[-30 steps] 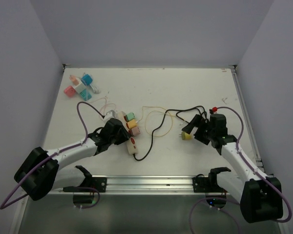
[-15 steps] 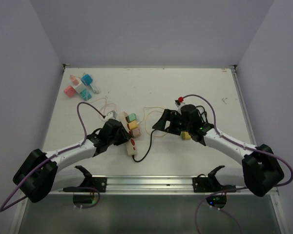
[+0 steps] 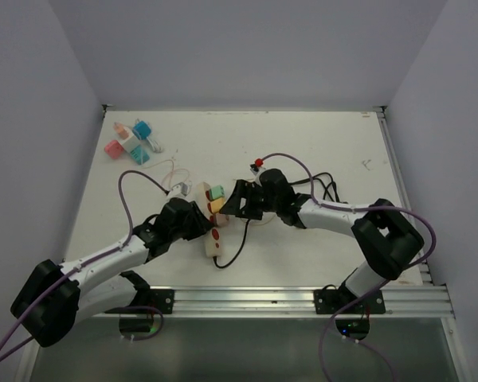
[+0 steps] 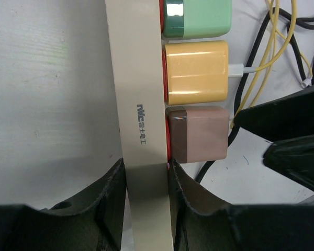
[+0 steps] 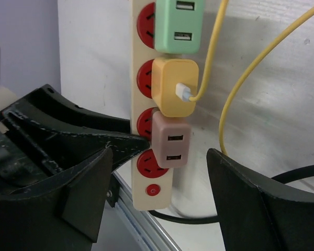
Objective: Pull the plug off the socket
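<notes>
**White table boxed in by pale walls**

A white tabletop fills the scene, matte and faintly scuffed, with a few small dark marks towards its right side. Plain lavender-grey panels close it in on three sides: a back wall, a left wall and a right wall. A metal strip runs along the table's right edge, and an aluminium rail spans the near edge. The light is even and soft, casting only weak shadows.
</notes>
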